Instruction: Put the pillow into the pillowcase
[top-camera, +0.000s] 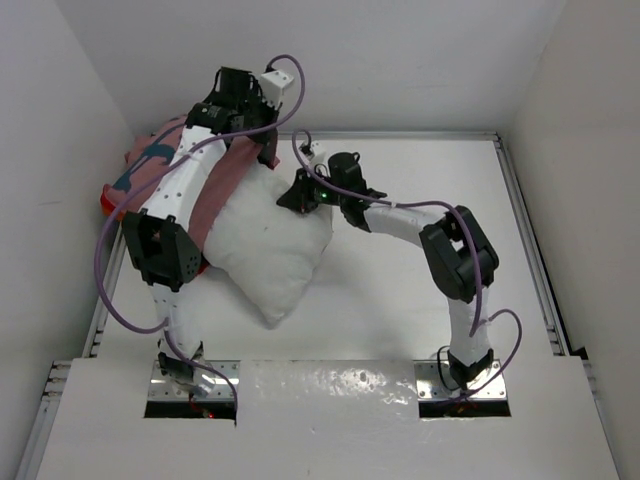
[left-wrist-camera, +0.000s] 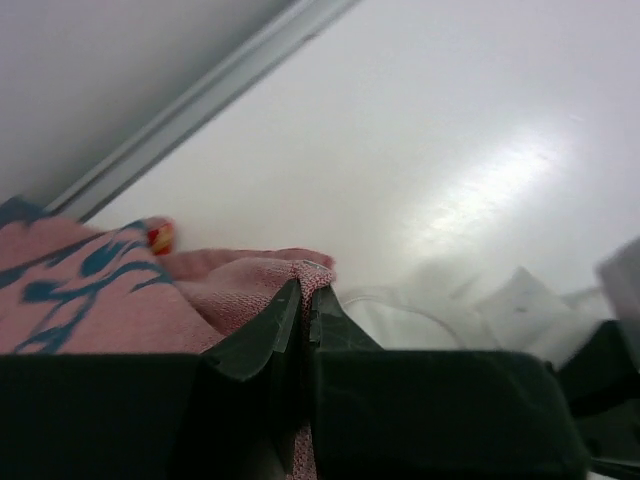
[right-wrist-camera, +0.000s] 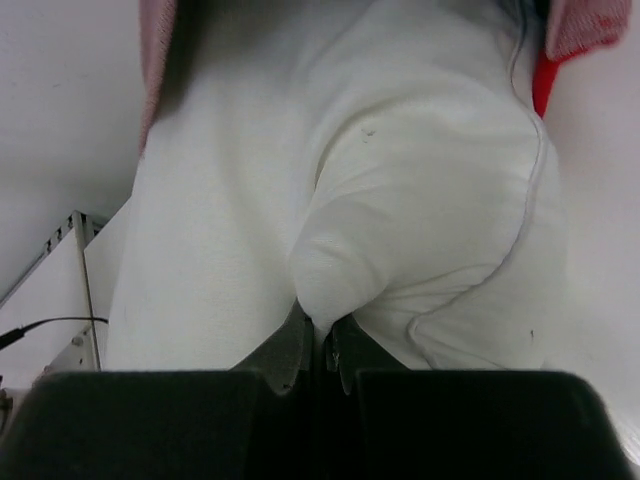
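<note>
The white pillow (top-camera: 270, 250) lies at the table's middle left, one end under the pillowcase (top-camera: 228, 180), whose faded pink inside faces up. My left gripper (top-camera: 266, 152) is shut on the pillowcase's pink edge (left-wrist-camera: 305, 275) at the far side, fabric pinched between its fingers. My right gripper (top-camera: 296, 197) is shut on a fold of the pillow (right-wrist-camera: 400, 200) at its far right corner. In the right wrist view the white cloth bunches between the fingertips (right-wrist-camera: 322, 332). Blue print shows on the pillowcase (left-wrist-camera: 90, 275) in the left wrist view.
White walls enclose the table on the left, back and right. A metal rail (top-camera: 525, 230) runs along the right edge, and another rail (left-wrist-camera: 200, 100) along the back. A red pillowcase edge (right-wrist-camera: 542, 85) shows in the right wrist view.
</note>
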